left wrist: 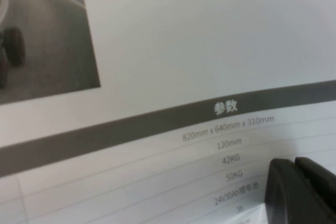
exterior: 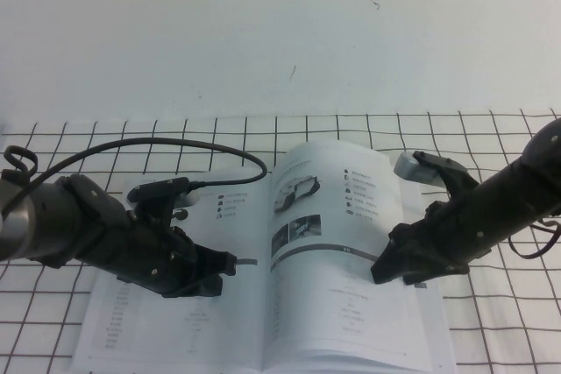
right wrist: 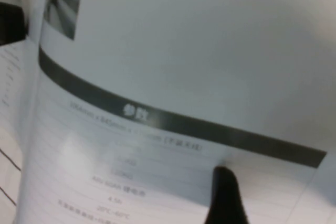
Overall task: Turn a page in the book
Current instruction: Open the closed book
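The book [exterior: 263, 304] lies open on the black-gridded white cloth [exterior: 491, 142], and everything below is placed against it. Your right gripper [exterior: 386, 271] sits low over the book's right-hand leaf, just past the dark bar of the spec table, its fingers spread wide with nothing between them; in the right wrist view one dark fingertip [right wrist: 226, 195] rests on or just above the paper. That leaf, the page [exterior: 337, 216], already bows upward toward the far edge, so it looks ready to be caught. Work the tip under the page's free outer edge rather than pressing down mid-sheet, since glossy paper probably slides and creases easily, then sweep toward the spine in a shallow arc. Your left gripper [exterior: 230, 262] lies over the book's left-hand leaf, near the spine; its fingers [left wrist: 302, 192] appear pressed together in the left wrist view, holding nothing. Keep it pinning that side, but expect to lift it clear before the page lands. Beyond the book the cloth runs to a plain white wall [exterior: 263, 24].
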You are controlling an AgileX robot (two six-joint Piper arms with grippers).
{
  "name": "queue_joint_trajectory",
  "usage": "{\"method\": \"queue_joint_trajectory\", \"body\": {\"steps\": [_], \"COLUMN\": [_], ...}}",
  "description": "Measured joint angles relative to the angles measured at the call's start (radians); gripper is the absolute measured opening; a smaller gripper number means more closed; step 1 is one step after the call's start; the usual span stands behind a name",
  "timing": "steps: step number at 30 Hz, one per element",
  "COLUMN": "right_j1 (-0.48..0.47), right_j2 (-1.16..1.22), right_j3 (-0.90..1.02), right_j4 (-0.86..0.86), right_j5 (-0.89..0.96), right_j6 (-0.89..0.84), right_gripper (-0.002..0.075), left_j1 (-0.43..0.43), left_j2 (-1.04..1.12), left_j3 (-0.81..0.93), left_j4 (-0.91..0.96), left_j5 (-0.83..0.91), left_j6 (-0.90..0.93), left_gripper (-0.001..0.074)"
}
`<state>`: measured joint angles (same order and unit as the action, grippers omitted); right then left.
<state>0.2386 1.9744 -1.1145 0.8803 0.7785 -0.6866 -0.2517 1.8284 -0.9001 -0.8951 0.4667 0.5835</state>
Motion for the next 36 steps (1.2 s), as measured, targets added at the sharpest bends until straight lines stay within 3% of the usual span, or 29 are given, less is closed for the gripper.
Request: {"method": "queue_joint_trajectory", "body": {"steps": [18, 27, 36], "right_j1": [0.0, 0.0, 0.001], "right_j2": [0.002, 0.002, 0.002], "right_j3": [0.0, 0.0, 0.0], "right_j4": [0.302, 0.468, 0.508], "right_j5": [0.014, 0.186, 0.308], "right_j6": [-0.198, -0.361, -0.418], "right_gripper": [0.0447, 0.0447, 0.0447], "left_j1": [0.0, 0.0, 0.0], "left_j2": [0.0, 0.0, -0.009], "left_j3": [0.0, 0.0, 0.0], "left_j4": [0.0, 0.0, 0.009], "left_j5": [0.0, 0.0, -0.002], "left_j6": [0.0, -0.002, 0.016], "left_gripper": [-0.0002, -0.0002, -0.0002]}}
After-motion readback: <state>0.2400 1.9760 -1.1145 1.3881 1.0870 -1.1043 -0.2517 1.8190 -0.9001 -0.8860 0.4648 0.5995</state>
